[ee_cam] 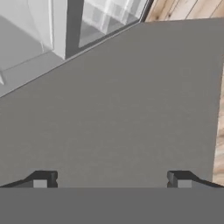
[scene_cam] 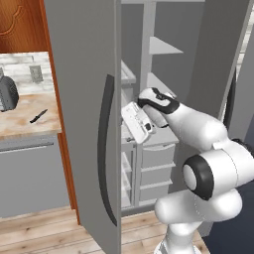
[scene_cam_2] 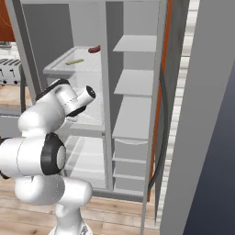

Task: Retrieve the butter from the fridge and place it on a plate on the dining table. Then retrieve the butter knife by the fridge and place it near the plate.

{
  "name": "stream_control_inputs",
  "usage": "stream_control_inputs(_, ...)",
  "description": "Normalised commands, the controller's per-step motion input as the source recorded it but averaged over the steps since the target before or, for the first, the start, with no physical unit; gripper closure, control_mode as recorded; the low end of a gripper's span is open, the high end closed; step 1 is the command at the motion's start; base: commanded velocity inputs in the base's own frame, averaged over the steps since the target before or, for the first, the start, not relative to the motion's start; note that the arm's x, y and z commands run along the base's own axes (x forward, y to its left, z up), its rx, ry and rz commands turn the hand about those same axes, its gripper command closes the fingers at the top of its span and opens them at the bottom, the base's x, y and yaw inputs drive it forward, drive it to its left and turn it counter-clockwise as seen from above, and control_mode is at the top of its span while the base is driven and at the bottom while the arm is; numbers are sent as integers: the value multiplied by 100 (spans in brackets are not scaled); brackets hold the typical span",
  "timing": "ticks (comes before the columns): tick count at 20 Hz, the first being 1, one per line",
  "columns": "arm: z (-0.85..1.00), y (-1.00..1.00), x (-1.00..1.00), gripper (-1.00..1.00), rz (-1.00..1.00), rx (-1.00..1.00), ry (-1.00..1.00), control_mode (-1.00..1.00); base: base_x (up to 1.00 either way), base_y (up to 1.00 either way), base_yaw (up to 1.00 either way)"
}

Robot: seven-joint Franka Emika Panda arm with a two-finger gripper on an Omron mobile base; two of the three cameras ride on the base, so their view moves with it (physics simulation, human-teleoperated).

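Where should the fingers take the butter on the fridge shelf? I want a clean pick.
Across the short width of the butter, near its middle. It is a thin pale stick lying flat on an upper shelf of the fridge, so probably reach in from the open front and close on its long sides. The gripper is open.

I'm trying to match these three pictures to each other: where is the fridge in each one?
Left base view: the fridge stands in the centre, its open grey door with a dark handle in front and shelves behind.
Right base view: its open inside spans the middle, with shelves and drawers showing.
Hand view: a flat grey fridge panel covers the centre, with shelves at upper left.
Shared landmark: the wooden floor.
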Motion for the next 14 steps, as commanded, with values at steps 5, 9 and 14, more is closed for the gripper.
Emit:
stream_control_inputs(5, -1, 68, 3, -100, 18, 1, 0, -100, 0, 0, 0)
stream_control_inputs(9, 0, 98, -14, -100, 11, 0, 0, -100, 0, 0, 0)
stream_control_inputs(14, 0, 95, -21, -100, 7, 0, 0, -100, 0, 0, 0)
